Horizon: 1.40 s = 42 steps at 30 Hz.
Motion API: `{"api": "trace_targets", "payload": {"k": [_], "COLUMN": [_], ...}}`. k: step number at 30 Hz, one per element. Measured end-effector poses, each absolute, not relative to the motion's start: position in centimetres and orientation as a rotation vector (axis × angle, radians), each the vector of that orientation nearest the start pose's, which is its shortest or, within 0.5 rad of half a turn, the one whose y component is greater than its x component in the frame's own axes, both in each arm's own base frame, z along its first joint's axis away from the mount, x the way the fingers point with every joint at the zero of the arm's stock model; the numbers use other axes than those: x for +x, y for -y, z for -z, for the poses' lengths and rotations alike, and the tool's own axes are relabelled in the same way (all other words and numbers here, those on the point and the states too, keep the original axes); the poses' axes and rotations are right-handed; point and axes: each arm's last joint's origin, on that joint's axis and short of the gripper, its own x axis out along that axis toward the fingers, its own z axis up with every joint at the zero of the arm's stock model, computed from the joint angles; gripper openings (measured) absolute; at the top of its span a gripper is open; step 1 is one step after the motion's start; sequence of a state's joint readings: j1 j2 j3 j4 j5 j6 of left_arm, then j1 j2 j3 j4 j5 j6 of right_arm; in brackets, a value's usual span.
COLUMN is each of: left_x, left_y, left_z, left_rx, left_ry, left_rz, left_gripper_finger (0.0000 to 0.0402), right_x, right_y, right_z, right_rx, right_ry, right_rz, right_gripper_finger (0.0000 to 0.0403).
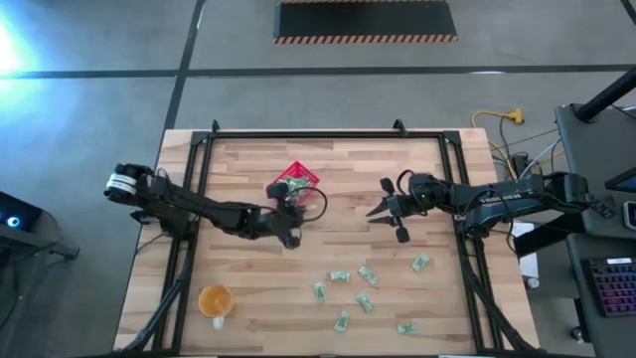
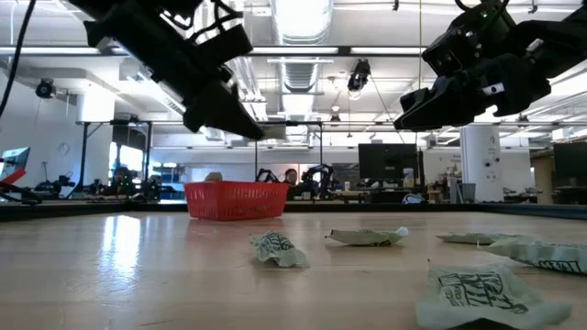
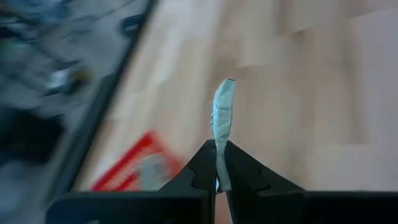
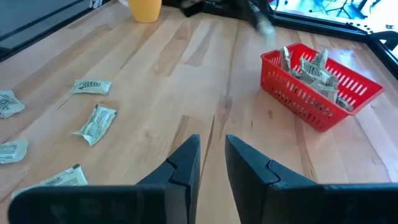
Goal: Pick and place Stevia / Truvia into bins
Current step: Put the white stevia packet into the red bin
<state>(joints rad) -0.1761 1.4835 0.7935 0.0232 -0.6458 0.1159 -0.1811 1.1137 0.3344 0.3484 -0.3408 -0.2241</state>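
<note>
A pale green and white paper packet (image 3: 222, 115) is held edge-up between the closed fingers of the left tool (image 3: 217, 163), which is carried above the wooden table (image 1: 248, 264) just beside the small square red plastic basket (image 1: 297, 178). The step in hand is judged to be the delivery of this packet: it is gripped and lifted but not yet released. Several packets are already seen inside the basket in the right wrist view. What is called for next is that the left tool be brought over the basket's opening and its fingers parted so the packet drops within the low walls. The right tool (image 4: 212, 163) is held above the table's right middle, fingers slightly apart and empty. More loose packets (image 1: 364, 275) lie scattered on the near part of the table, well apart from the basket, near an orange round cup (image 1: 216, 299).
</note>
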Motion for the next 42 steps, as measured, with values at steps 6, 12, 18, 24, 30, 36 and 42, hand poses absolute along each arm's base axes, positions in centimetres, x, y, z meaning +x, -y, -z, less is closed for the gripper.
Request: {"api": "trace_targets", "payload": {"k": [6, 12, 18, 24, 30, 36, 42], "left_x": [28.8, 28.8, 28.5, 28.5, 28.5, 28.3, 28.4], "left_y": [2.2, -1.0, -4.4, -5.5, -5.5, -5.4, -5.4], "left_z": [-20.1, -20.0, -19.9, -19.8, -19.7, -19.3, -19.5], "left_rx": [0.440, 0.478, 0.419, 0.351, 0.349, 0.352, 0.322], "left_ry": [-0.711, -0.769, -0.802, -0.806, -0.805, -0.820, -0.802], "left_rz": [-0.504, -0.600, -0.661, -0.577, -0.567, -0.566, -0.586], "left_gripper_finger": [0.0005, 0.0005, 0.0005, 0.0005, 0.0010, 0.0071, 0.0131], "right_x": [20.5, 20.5, 20.5, 20.5, 20.5, 20.5, 20.2], "right_y": [2.8, 2.8, 2.8, 2.8, 2.8, 2.8, 2.6], "right_z": [-17.1, -17.1, -17.1, -17.1, -17.1, -17.1, -16.7], "right_rx": [-0.107, -0.098, -0.099, -0.101, -0.101, -0.097, -0.006], "right_ry": [-0.397, -0.396, -0.396, -0.397, -0.397, -0.398, -0.433], "right_rz": [-0.201, -0.198, -0.198, -0.199, -0.199, -0.199, -0.217], "right_gripper_finger": [0.0065, 0.0062, 0.0062, 0.0065, 0.0060, 0.0061, 0.0069]}}
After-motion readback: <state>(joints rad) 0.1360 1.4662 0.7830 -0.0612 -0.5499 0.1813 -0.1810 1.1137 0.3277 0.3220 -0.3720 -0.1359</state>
